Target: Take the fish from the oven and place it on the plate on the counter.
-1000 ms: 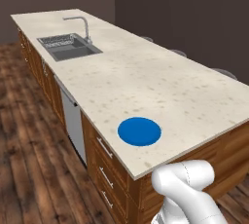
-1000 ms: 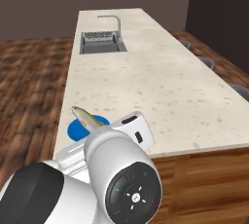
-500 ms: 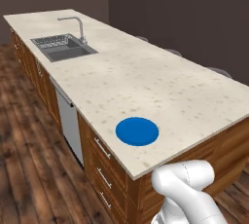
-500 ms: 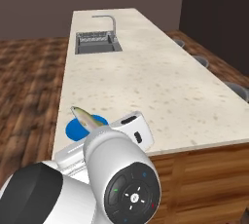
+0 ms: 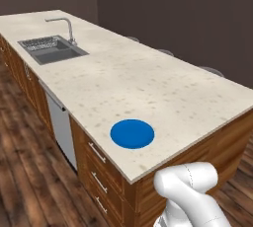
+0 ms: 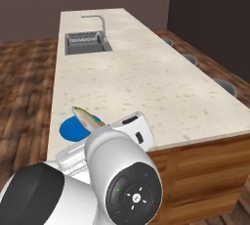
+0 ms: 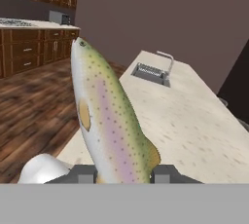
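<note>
Kitchen, dark walls, wood-plank floor. We list first the counter point(image 5: 163, 93): a long island with a beige speckled stone top and wooden drawer fronts point(image 5: 99, 171) along its near side. At its far end we note a steel sink point(image 5: 52, 50) with a curved faucet point(image 5: 66, 26) standing at the basin's rim. In the hand view we also see a wall counter with wooden cabinets point(image 7: 34, 38) at the far left of the room.

Item: the plate point(image 5: 132, 133), flat, round, bright blue, lying on the stone top near the near edge of the counter, well apart from the sink. In the right base view its blue disc point(image 6: 73, 128) shows partly behind the fish and the arm.

Item: the fish point(image 7: 109, 121), slender, greenish back, pink stripe, dark speckles (its head points away from the hand, its tail end sits between the fingertips). The gripper point(image 7: 124, 173) is clenched on the fish near the tail, one dark fingertip on each flank. In the right base view we see the fish point(image 6: 88, 119) raised at a tilt, overlapping the plate in the picture; we cannot tell whether it is directly above it. It is clear of the stone top.
</note>
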